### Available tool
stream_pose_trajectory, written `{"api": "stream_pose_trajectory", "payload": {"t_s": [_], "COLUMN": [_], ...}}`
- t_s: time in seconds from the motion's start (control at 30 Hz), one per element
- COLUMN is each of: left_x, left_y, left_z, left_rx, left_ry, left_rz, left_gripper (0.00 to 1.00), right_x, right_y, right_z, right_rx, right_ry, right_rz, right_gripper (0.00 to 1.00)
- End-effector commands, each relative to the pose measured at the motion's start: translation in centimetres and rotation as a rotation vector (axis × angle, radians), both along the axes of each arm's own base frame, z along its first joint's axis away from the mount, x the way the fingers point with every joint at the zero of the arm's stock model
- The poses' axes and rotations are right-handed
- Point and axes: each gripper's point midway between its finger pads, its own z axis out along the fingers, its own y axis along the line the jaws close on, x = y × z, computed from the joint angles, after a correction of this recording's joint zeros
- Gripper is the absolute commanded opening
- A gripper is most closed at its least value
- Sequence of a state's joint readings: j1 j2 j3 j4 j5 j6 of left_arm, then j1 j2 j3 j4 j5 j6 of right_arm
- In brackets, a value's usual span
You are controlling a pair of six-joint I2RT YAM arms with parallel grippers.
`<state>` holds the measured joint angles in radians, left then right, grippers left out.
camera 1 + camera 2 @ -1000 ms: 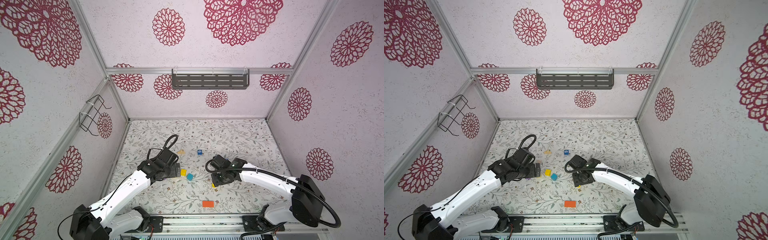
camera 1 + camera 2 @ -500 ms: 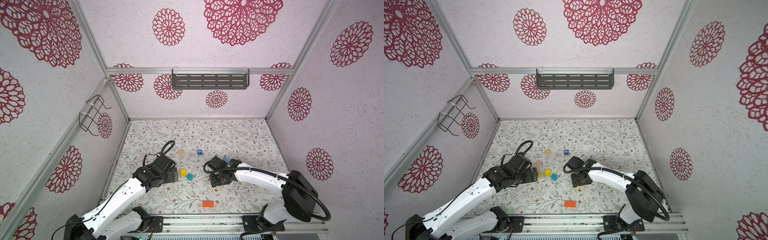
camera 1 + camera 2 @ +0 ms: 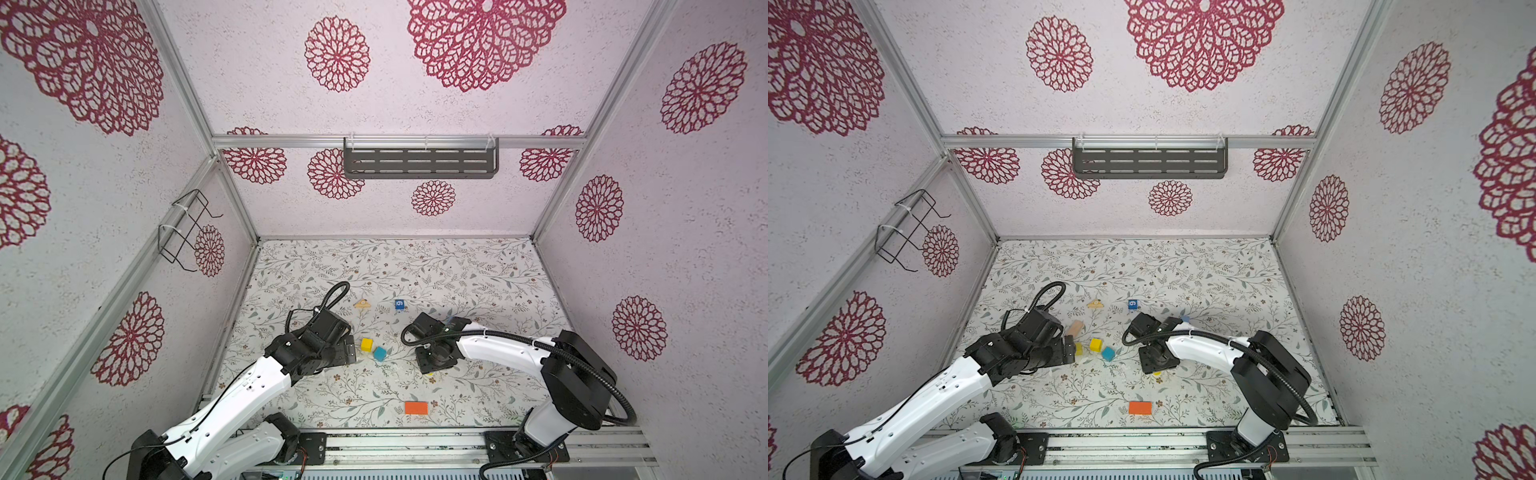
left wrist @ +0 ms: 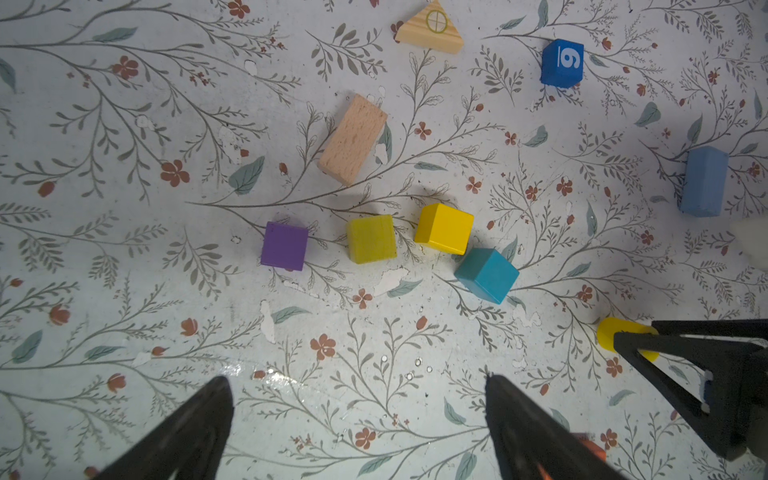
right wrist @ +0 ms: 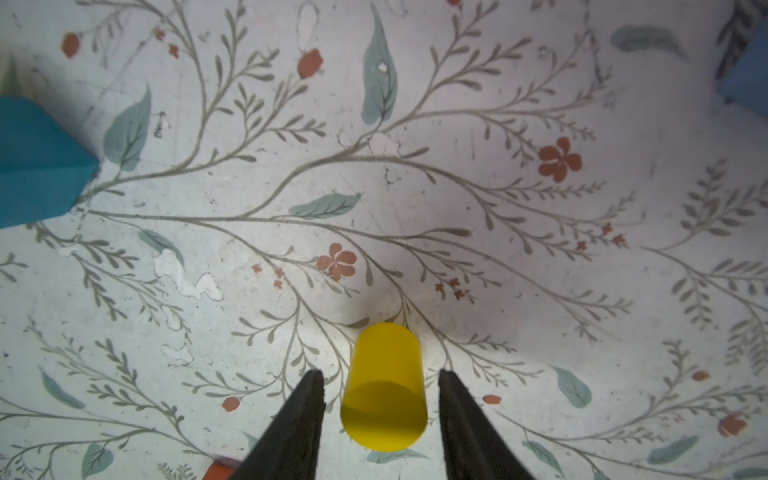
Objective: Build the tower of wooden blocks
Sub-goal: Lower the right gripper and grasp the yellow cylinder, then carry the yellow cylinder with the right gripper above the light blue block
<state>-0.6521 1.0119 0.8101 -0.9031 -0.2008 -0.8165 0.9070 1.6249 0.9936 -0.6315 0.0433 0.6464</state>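
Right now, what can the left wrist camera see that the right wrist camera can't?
Only the left wrist view: the purple cube, tan block, triangle block, blue cube marked 6, yellow-green cube, yellow cube and open left gripper. Only the right wrist view: the gaps between the yellow cylinder and the open right gripper around it. Both: that cylinder, the teal cube and the light blue block.
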Motion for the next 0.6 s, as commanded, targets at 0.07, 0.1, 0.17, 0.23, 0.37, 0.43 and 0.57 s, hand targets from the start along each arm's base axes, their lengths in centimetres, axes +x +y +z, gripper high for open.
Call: {"api": "stream_pose_trajectory", "payload": {"t_s": [0.07,0.1,0.17,0.23,0.37,0.43,0.57], "left_x": [0.1,0.1,0.1,0.2,0.3,0.5,1.1], "left_y": [0.1,0.1,0.1,0.1,0.1,0.0,-0.3], "left_z": [0.4,0.3,0.4,0.4,0.6,0.9,1.6], "left_rx": [-0.003,-0.003,-0.001,-0.001,0.0,0.0,0.013], "left_ry": [-0.025,-0.025,-0.027,-0.03,-0.036,-0.042,-0.058], "left_rz": [0.016,0.016,0.016,0.017,0.014,0.012,-0.004], "left_gripper": [0.97,0.97,0.97,0.97,0.97,0.97,0.97], "right_x": [0.3,0.3,0.4,0.5,0.5,0.5,1.1], "right_y": [0.5,0.4,0.3,0.1,-0.3,-0.4,-0.9], "right_z": [0.4,0.4,0.6,0.9,1.6,2.3,4.2], "right_rx": [0.0,-0.008,-0.016,-0.021,-0.033,-0.031,-0.034], "right_ry": [-0.004,-0.005,-0.011,-0.02,-0.027,-0.034,-0.066], "right_rz": [0.008,0.007,0.006,0.003,0.003,0.005,0.0], "right_gripper": [0.38,0.36,0.33,0.29,0.28,0.28,0.28]}}
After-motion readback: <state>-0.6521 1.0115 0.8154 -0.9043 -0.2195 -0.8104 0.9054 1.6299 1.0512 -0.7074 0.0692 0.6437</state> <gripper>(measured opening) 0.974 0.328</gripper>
